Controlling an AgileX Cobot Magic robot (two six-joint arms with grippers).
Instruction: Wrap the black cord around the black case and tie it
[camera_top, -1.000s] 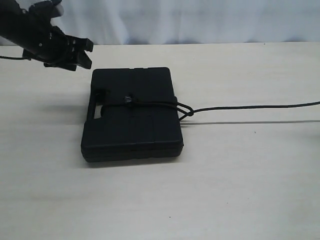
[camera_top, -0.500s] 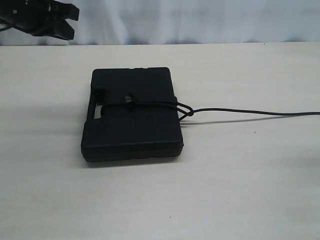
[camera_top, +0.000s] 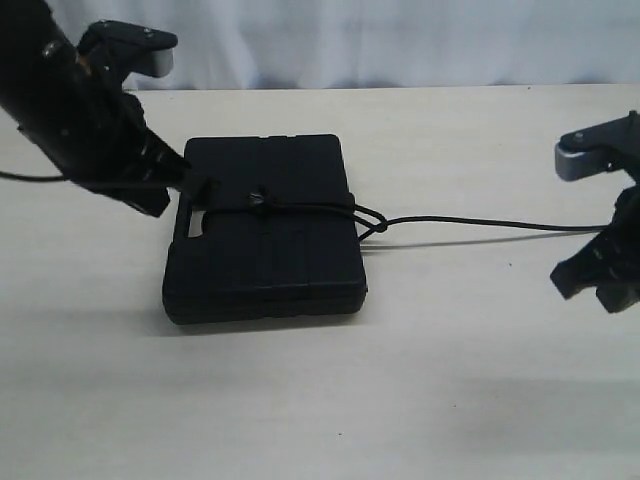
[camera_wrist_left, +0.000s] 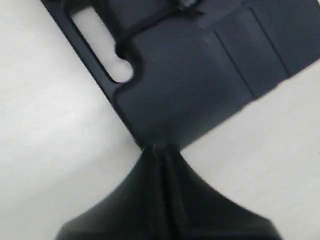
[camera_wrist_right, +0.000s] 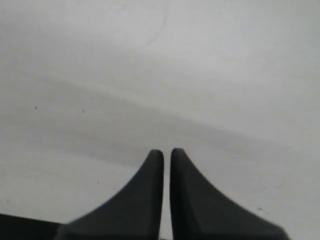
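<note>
Moved: both arms have come back into my exterior view; half a second ago the left was up at the far corner and the right was out of frame.
Left gripper: left gripper (camera_top: 192, 186) is clenched, its tips pressed together in the air, well above the case; I see nothing between them.
Right gripper: right gripper (camera_wrist_right: 166, 152) is pinched nearly shut over bare table (camera_top: 400, 400), with no cord visible between its jaws.
Case: case (camera_top: 265, 240) lies flat, left of centre on the table.
Cord: cord (camera_top: 480, 221) crosses the lid once, with a knot (camera_top: 258, 200) on top and a loop (camera_top: 370, 222) at the case's right edge; its tail runs right toward the right arm.
Meaning for the task: I judge the wrap and tie look done and both grippers have let go; tightness I cannot confirm.
Around: pale backdrop (camera_top: 400, 40) behind, nothing else on the table.
In the way: the slack tail lies near the right arm and could snag; the left tips could nudge the case.
</note>
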